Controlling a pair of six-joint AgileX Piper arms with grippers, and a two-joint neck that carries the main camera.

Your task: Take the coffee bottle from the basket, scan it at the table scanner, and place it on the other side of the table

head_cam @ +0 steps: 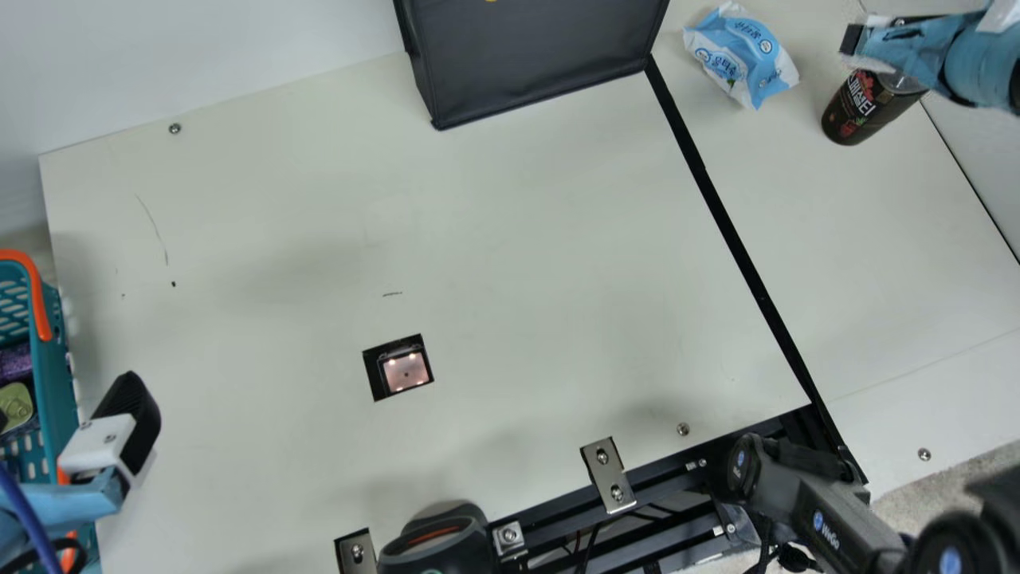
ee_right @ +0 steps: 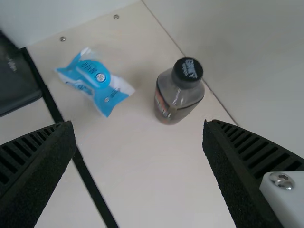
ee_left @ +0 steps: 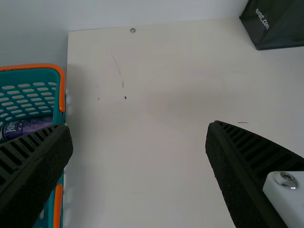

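The coffee bottle [ee_right: 178, 92] stood near the table's [head_cam: 518, 239] right edge, task seemingly still under way; left gripper [ee_left: 139, 130] and right gripper [ee_right: 138, 125] gaped wide, empty.

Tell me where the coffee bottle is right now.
The coffee bottle stands at the main view's upper right, on the far side of the black strip from the scanner, beside the blue-and-white packet.

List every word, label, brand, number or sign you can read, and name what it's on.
"WeGo": on the black arm segment at the main view's lower right.
".com": on the dark box; the letters before it are too unclear to quote.
Bottle, label and cap: print there, too unclear to quote surely.
Blue-and-white packet: Korean print, too small to read surely.
Purple can: lettering, too small to read.
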